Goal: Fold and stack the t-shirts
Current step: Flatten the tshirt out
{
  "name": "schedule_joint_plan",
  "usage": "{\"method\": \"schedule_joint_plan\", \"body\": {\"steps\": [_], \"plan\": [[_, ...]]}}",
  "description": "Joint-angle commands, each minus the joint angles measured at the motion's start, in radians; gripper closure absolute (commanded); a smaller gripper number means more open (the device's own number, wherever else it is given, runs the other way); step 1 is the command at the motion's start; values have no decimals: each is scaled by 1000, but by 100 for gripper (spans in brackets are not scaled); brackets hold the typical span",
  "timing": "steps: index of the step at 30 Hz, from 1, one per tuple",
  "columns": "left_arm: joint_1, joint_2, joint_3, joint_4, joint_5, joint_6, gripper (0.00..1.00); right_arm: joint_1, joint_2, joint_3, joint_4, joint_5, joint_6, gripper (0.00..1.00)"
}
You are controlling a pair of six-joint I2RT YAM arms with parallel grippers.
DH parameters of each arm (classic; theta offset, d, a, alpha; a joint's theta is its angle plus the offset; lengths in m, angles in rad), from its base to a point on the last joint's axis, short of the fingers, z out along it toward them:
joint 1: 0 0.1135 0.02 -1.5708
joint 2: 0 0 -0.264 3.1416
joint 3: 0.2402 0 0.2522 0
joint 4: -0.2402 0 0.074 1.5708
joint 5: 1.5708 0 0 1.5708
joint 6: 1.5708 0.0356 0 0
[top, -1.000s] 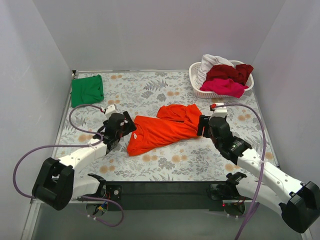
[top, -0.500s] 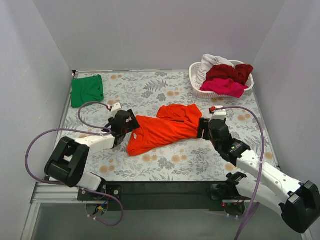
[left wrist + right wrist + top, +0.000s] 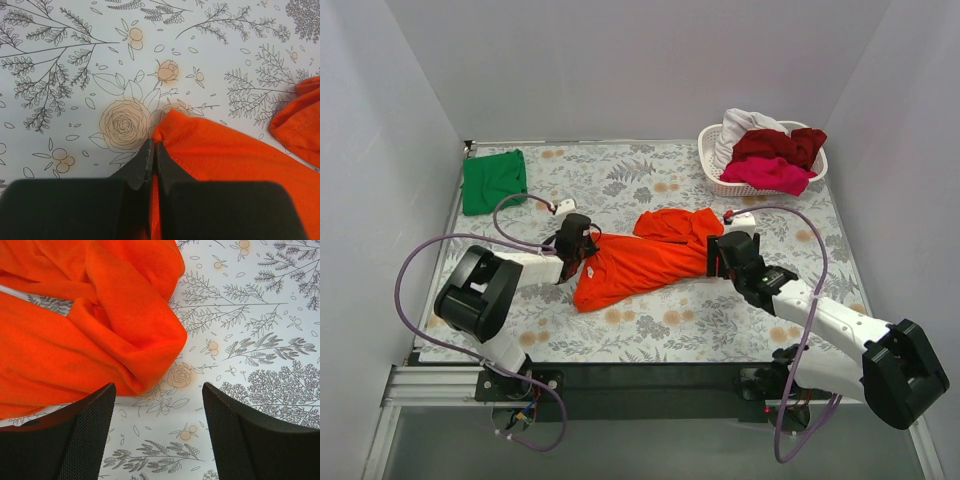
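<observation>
A bright orange-red t-shirt (image 3: 650, 255) lies crumpled across the middle of the floral table. My left gripper (image 3: 582, 247) is at its left edge and is shut on a corner of that cloth; the left wrist view shows the orange-red t-shirt (image 3: 230, 160) pinched between the black fingertips (image 3: 146, 159). My right gripper (image 3: 714, 252) stands open at the shirt's right end, and in the right wrist view the bunched orange-red t-shirt (image 3: 115, 325) lies just ahead of the left finger (image 3: 82, 432), with bare table between the two fingers. A folded green t-shirt (image 3: 494, 181) rests at the far left.
A white lattice basket (image 3: 718, 180) at the far right corner holds white (image 3: 740, 127), dark red (image 3: 780, 144) and magenta pink (image 3: 768, 174) shirts. White walls enclose the table on three sides. Purple cables loop beside both arms.
My left gripper slid right to the shirt's left edge and shut on its corner. My right gripper moved slightly left toward the shirt's right end, still open.
</observation>
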Motion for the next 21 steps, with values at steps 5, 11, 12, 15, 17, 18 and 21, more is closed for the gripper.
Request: {"method": "schedule_joint_plan", "body": {"steps": [5,11,12,15,17,18,21], "plan": [[-6,-190,35,-48,13,26,100,-18,147,180,87,69,-69,35],[-6,-328,-10,-111,-9,37,100,-64,435,406,168,-17,-152,38],[-6,-337,-14,-116,-17,37,100,-66,477,428,167,-31,-152,39],[-6,-349,-16,-122,-17,41,100,-67,530,446,154,-78,-142,43],[-6,-356,-14,-125,-14,43,100,-67,535,435,154,-121,-128,44],[-8,-357,-14,-125,-13,43,100,-67,535,431,154,-130,-116,45],[-6,-365,-17,-125,-14,44,100,-67,523,406,154,-150,-103,46]]}}
